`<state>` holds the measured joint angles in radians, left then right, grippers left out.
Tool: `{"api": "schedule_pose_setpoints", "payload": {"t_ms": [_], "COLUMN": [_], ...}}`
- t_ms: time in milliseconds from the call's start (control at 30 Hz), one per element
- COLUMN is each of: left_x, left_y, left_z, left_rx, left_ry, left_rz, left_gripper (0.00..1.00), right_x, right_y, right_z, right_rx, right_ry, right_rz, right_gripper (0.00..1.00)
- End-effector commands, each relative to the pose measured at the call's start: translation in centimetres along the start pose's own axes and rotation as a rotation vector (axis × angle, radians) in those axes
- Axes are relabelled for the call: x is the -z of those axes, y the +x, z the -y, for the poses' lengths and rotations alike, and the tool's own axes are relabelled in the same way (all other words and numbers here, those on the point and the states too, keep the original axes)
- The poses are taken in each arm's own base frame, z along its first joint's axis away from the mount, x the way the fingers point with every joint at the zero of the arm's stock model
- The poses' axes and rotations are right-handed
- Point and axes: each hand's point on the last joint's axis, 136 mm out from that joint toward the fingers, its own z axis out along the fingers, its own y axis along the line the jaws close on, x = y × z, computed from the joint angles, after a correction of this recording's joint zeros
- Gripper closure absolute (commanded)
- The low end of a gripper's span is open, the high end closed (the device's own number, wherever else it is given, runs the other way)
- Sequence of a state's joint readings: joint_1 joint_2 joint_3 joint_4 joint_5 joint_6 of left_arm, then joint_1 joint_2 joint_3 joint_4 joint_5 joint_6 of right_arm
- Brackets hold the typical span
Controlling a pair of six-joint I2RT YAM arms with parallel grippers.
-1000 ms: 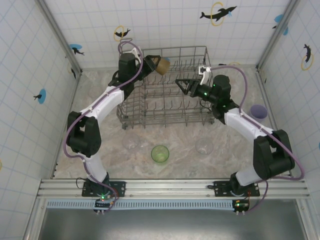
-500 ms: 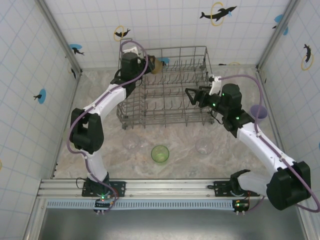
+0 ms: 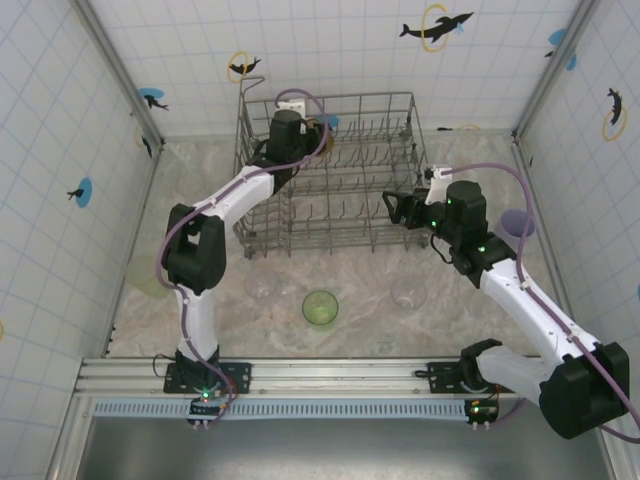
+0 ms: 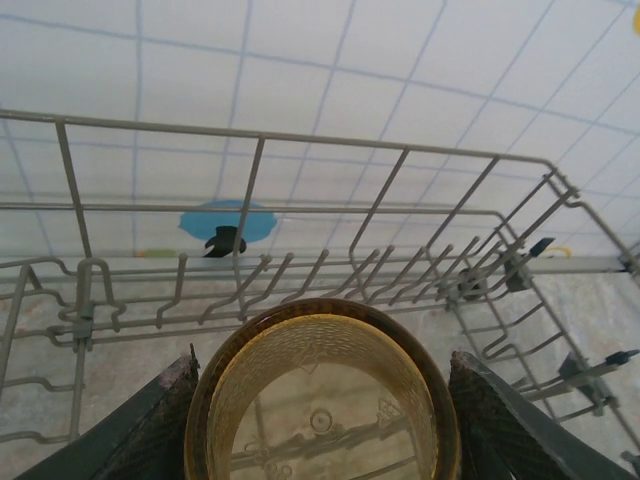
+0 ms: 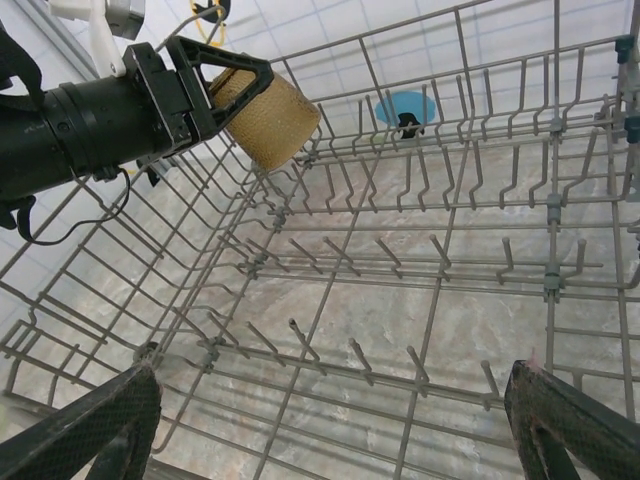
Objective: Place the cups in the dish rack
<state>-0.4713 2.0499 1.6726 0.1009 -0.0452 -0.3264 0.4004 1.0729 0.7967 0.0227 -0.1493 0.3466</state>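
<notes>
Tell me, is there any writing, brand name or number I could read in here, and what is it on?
None: no words, numbers or brands can be read.
The wall stickers are only dolphin shapes with rings or blue dots, no lettering.
The amber cup and dish rack carry no legible label.
</notes>
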Motion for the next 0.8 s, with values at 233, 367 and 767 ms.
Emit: {"api": "schedule_pose_setpoints", "payload": {"t_ms": [233,367,767], "left_x": [-1.3,-1.8,-3.0], "left_y": [0.6,1.5,3.1], "left_z": [-1.9,-2.3,-2.7], "left_rx": [-0.122,-0.134,-0.183], "left_ry": [-0.082,-0.097,-0.091], "left_rz": [-0.005,-0.024,-0.036], "left_gripper": [1.00,1.00,1.00], "right_x": [0.3,0.1,0.1], "right_y": [0.7,0.9,0.3], "right_z": [0.6,0.7,0.0], "right_rx": [0.024,0.026,0.027], "right_ry": [0.035,0.039,0.019], "right_rz": [-0.008,-0.014,-0.010], "right_gripper": [0.08,0.08,0.08]}}
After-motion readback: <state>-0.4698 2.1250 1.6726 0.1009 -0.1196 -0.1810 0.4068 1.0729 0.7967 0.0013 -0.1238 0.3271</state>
